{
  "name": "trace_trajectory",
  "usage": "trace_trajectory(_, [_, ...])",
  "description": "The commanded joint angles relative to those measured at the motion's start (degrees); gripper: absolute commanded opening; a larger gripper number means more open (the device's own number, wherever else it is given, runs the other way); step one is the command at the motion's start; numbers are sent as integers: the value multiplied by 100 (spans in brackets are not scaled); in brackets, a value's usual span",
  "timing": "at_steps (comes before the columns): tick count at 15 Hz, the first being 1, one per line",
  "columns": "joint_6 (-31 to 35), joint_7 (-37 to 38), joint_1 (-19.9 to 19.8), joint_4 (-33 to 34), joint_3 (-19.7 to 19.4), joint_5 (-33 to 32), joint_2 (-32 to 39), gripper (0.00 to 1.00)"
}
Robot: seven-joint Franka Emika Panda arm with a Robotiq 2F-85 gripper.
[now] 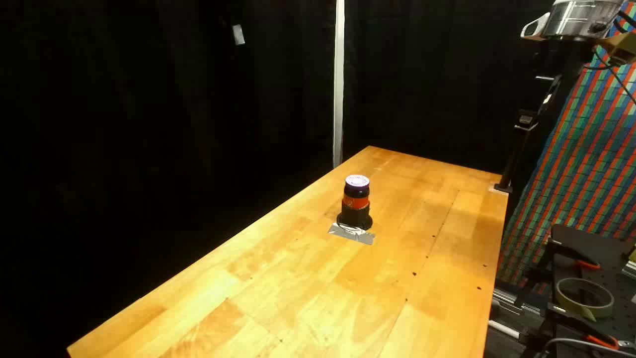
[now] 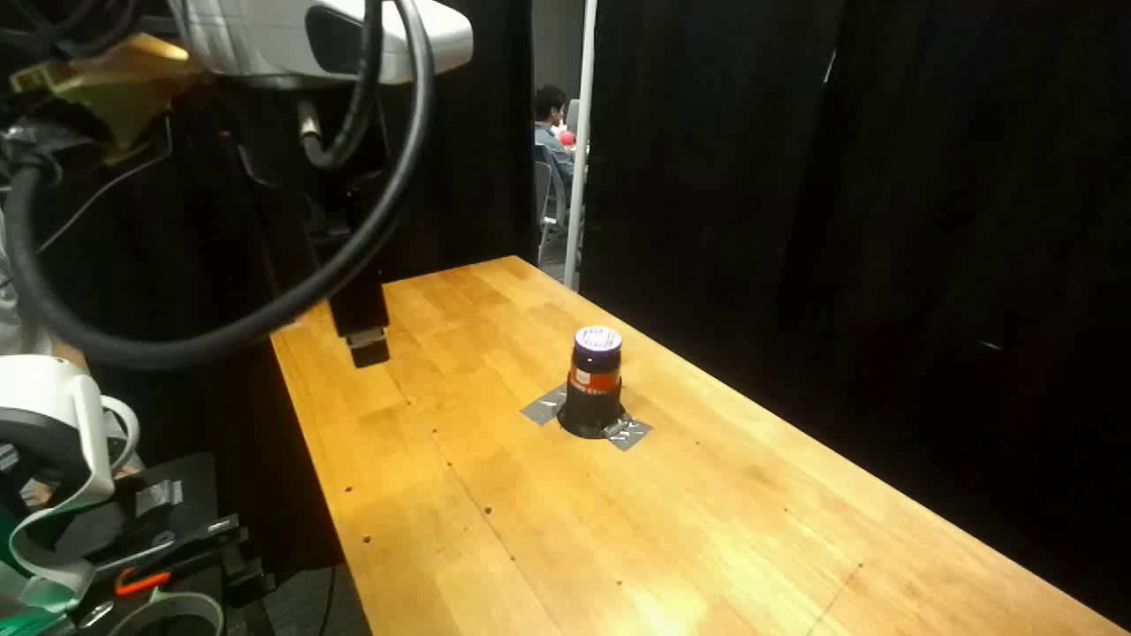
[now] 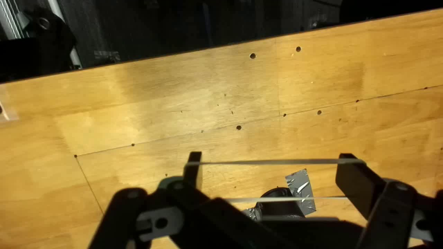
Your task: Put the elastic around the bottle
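Observation:
The bottle is small and dark with an orange-red label and a pale-topped purple cap. It stands upright in a black holder in both exterior views (image 1: 356, 202) (image 2: 595, 378). The holder (image 1: 356, 217) is taped to the wooden table. My gripper (image 3: 270, 161) is open, its fingers wide apart. A thin pale elastic (image 3: 294, 161) is stretched around both fingers. In the wrist view, the holder (image 3: 280, 208) shows partly below the elastic's strands; the bottle is hidden behind the gripper. In an exterior view, a gripper finger (image 2: 367, 344) with a grey band hangs above the table, apart from the bottle.
Grey tape (image 2: 629, 433) lies on the wooden table (image 1: 308, 298) at the holder's base. A thick black cable (image 2: 177, 353) loops from the arm. Beside the table is a dark cart with a tape roll (image 1: 584, 297). Black curtains (image 1: 174, 149) hang behind.

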Motion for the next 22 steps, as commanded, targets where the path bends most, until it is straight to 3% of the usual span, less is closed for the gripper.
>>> trace_trajectory(1, [-18, -44, -78, 23, 71, 52, 1, 100])
trace_trajectory(6, [-18, -44, -78, 29, 71, 52, -16, 100])
trace_trajectory(9, [-174, 414, 23, 737, 623, -187, 600, 100])
trace_trajectory(15, [-514, 1474, 46, 2568, 1810, -1323, 2508, 100])
trace_trajectory(18, [-12, 1450, 227, 3267, 1880, -1681, 3538, 100])
trace_trajectory(22, [568, 1321, 436, 4319, 1636, -1812, 4936, 100])
